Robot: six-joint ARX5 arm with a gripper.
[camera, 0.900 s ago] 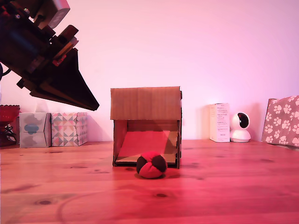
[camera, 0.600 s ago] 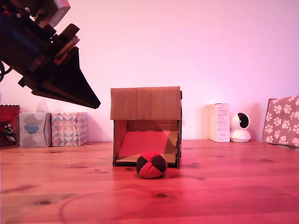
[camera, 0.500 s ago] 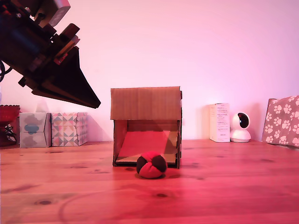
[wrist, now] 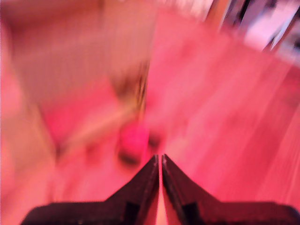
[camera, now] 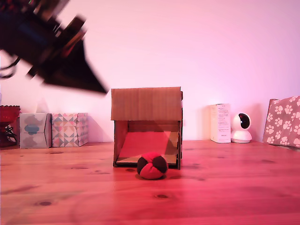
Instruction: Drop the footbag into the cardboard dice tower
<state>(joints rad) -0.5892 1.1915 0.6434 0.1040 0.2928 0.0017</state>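
footbag (camera: 152,165) at cardboard dice tower (camera: 146,104) opening; gripper (wrist: 159,157) (blurred) empty, aloft

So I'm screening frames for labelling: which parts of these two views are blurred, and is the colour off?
Exterior view: only the tool is motion-smeared; the footbag, tower and table are sharp, under a pink-red cast. Wrist view: nearly everything is smeared, the footbag is a vague red blob, the nearly shut tool is fairly crisp, same red tint.

The red-and-black footbag (camera: 152,165) lies on the wood, just in front of the brown cardboard dice tower (camera: 146,104)'s open front.
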